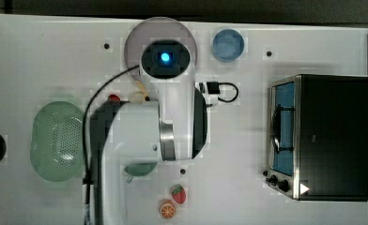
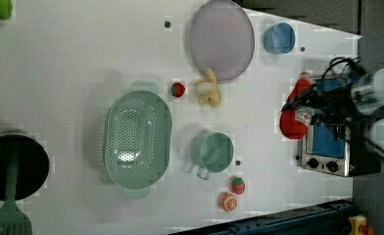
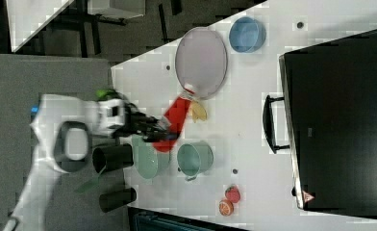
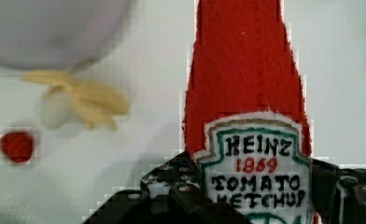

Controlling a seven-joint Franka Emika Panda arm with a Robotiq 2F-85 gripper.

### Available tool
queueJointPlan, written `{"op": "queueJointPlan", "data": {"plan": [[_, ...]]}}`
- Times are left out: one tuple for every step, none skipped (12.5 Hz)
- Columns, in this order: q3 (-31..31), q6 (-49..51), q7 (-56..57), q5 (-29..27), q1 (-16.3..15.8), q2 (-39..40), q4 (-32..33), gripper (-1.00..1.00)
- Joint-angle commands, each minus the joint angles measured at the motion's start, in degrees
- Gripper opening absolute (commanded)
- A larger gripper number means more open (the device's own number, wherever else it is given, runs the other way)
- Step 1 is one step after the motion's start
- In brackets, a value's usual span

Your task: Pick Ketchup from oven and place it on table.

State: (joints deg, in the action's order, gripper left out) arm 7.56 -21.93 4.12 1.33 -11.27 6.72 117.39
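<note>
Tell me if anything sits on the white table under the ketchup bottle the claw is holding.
The claw grips the red ketchup bottle above the white table. The wrist view shows a peeled banana, a lilac plate and a small red strawberry off to one side; the tabletop beside the bottle looks bare.

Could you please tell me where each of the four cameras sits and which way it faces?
Top view: overhead, straight down on the table; the arm covers the middle.
Left view: high, angled across the table toward the oven; forearm and claw show.
Right view: high, behind the oven; arm and claw show.
Wrist view: on the hand, along the ketchup; claw fingers show.
Left and right views share the held ketchup.
</note>
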Motion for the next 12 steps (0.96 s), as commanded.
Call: {"op": "queueJointPlan", "data": {"plan": [[2.81, -8.74, -2.33, 0.24, 2.58, -0.42, 6.72, 0.27], [2.81, -11.81, -2.33, 0.15, 2.6, 0.88, 8.71, 0.27], [2.82, -15.12, -2.38, 0.06, 2.65, 2.36, 10.06, 0.27], [2.81, -17.89, -2.38, -0.02, 2.65, 3.84, 10.99, 0.27], [2.8, -19.81, -2.39, -0.1, 2.65, 5.32, 11.59, 0.27], [2.81, -21.29, -2.46, -0.25, 2.71, 6.89, 11.82, 0.27], [2.74, -22.54, -2.46, -0.65, 2.7, 8.3, 11.88, 0.33], [2.69, -23.32, -2.46, -0.97, 2.68, 9.58, 12.02, 0.53], [2.69, -24.2, -2.46, -0.98, 2.69, 10.77, 12.14, 0.74], [2.69, -25.64, -2.46, -0.98, 2.69, 11.88, 12.13, 0.96], [2.69, -26.94, -2.46, -0.98, 2.69, 12.46, 12.08, 1.0], [2.75, -27.19, -2.5, -0.98, 2.69, 12.23, 11.79, 1.0]]}}
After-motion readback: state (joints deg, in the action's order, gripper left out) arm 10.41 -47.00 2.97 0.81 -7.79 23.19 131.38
